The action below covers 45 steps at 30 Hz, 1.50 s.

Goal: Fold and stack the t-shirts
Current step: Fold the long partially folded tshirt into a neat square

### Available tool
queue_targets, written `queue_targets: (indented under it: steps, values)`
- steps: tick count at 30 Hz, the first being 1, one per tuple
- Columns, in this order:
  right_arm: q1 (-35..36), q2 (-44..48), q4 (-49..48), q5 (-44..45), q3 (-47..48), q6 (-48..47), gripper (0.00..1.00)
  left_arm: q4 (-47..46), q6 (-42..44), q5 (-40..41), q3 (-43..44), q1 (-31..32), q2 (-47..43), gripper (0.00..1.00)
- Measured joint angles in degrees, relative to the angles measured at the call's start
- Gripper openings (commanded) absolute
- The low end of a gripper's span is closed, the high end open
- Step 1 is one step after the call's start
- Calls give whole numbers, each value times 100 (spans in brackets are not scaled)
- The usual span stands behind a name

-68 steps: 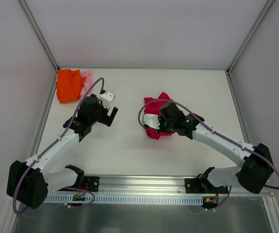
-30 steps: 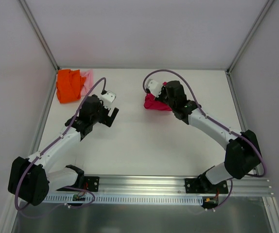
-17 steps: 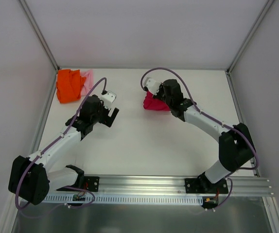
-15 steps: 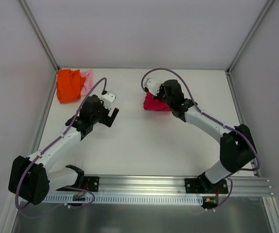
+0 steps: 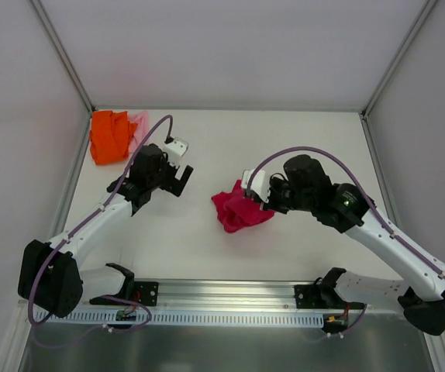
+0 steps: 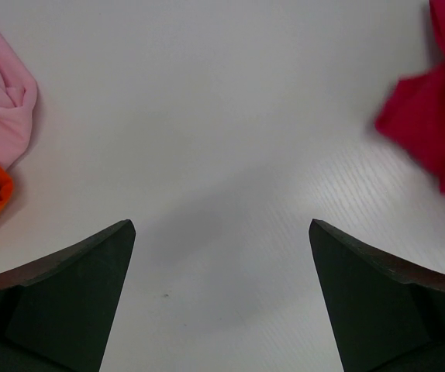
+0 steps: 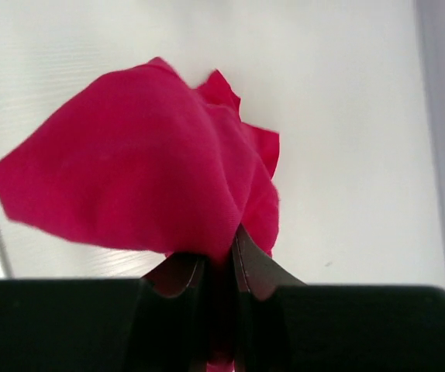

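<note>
Item 1, arms, two. Left arm [image 5: 91, 229]: rises from the lower left of the top view toward the upper left-centre; left gripper [image 5: 178, 177] points to the right, jaws spread wide with nothing between them; in its wrist view the two dark fingers [image 6: 67, 302] sit in the lower corners with bare surface between. Right arm [image 5: 385, 236]: runs from the lower right up and leftward to the centre; right gripper [image 5: 262, 198] has its jaws drawn almost together, pinching a fold of the crimson t-shirt [image 5: 236, 211]; the cloth bunches to the left of the fingertips at frame centre; whether it touches the surface cannot be told.

Item 2, surface and room. White table [image 5: 199, 248], matt; plain pale back wall [image 5: 230, 46] and a side wall at each edge of the frame, with metal corner posts; slotted metal rail [image 5: 230, 298] along the bottom carrying both bases; one purple cable [image 5: 149, 136] looped along each arm.

Item 3, count. T-shirts, three: crimson, held, centre; orange t-shirt [image 5: 108, 136], folded in the upper left corner of the table; pink t-shirt [image 5: 139, 129], touching the orange one on its right side, only a small part showing. Grippers, two; rails, one.
</note>
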<state>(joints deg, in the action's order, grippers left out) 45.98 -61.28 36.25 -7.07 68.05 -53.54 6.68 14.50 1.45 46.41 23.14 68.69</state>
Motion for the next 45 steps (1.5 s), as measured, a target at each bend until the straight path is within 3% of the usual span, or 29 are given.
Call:
queue_targets:
  steps: [9, 15, 20, 23, 24, 26, 35, 45]
  values:
    - [960, 13, 1969, -136, 46, 256, 1, 87, 31, -234, 612, 0, 750, 99]
    - [1005, -136, 2127, -133, -293, 181, 1, 535, 33, -1064, 1014, 2, 1207, 98]
    - [1005, -330, 2052, -118, -435, 4, 1, 837, 142, -1930, 1034, 7, 1207, 88]
    - [1005, -374, 1923, -111, -435, -70, 1, 1165, 254, -2422, 1036, 39, 1145, 43]
    - [1005, -374, 1882, -105, -435, -90, 1, 1303, 332, -2549, 1049, 68, 1119, 10]
    - [1005, -374, 1797, -85, -435, -120, 1, 1565, 516, -2741, 1099, 175, 1095, 0]
    - [1005, -417, 1390, 76, -444, -280, 1, 2162, 1110, -2933, 1084, 951, 1080, 0]
    - [1005, -811, 234, 522, -804, -439, 1, 2212, 1215, -3150, 1016, 1165, 1211, 0]
